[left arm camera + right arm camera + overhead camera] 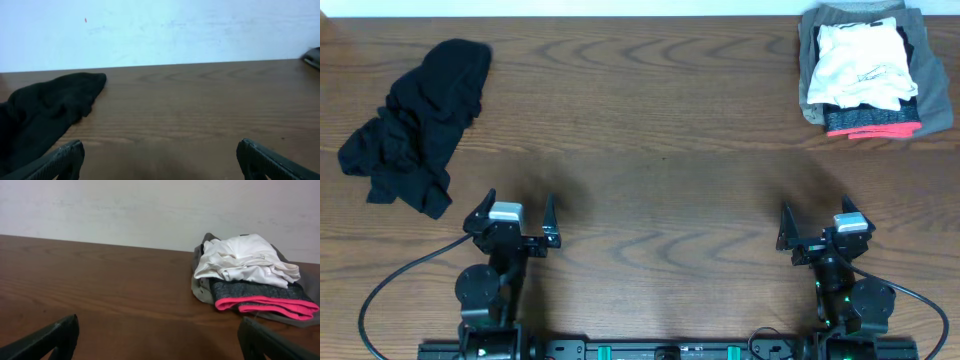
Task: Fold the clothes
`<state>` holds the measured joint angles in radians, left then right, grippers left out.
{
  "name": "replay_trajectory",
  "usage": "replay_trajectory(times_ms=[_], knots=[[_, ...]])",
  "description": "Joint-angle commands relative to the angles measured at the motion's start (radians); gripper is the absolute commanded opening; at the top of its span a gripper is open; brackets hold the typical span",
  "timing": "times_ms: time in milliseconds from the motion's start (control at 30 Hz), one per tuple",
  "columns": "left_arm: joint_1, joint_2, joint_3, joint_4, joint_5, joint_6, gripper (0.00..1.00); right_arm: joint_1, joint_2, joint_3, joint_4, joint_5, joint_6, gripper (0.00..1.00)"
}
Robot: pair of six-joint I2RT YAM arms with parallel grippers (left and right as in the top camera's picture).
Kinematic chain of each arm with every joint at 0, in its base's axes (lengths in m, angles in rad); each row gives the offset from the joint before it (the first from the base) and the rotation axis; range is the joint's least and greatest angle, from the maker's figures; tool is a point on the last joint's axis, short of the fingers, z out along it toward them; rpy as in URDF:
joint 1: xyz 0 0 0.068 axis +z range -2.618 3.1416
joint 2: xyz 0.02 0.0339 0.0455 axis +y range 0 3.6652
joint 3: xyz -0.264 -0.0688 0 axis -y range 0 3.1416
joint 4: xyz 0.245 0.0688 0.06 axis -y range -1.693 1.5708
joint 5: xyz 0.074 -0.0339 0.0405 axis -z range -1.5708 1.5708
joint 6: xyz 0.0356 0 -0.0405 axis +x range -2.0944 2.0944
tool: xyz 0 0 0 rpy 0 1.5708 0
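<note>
A crumpled black garment (418, 122) lies at the far left of the wooden table, also seen at the left of the left wrist view as the black garment (42, 112). At the far right sits a pile of clothes (865, 68): a white garment (242, 256) on top of a grey one with a pink hem (265, 304). My left gripper (515, 212) stands open near the front edge, nothing between its fingers (62, 160). My right gripper (816, 222) is open too, empty, well short of the pile.
Wooden table (660, 130) runs up to a pale wall (175, 30) at the back. Both arm bases and black cables sit along the front edge (650, 350).
</note>
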<state>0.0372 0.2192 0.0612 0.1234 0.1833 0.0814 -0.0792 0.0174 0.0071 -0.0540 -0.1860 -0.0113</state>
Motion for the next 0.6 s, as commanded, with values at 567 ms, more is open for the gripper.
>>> replay_trajectory(times_ms=[567], knots=[[-0.003, -0.218, -0.053, -0.187, -0.01, 0.015, 0.98, 0.007, -0.003, -0.002, -0.005, 0.003, 0.007, 0.99]])
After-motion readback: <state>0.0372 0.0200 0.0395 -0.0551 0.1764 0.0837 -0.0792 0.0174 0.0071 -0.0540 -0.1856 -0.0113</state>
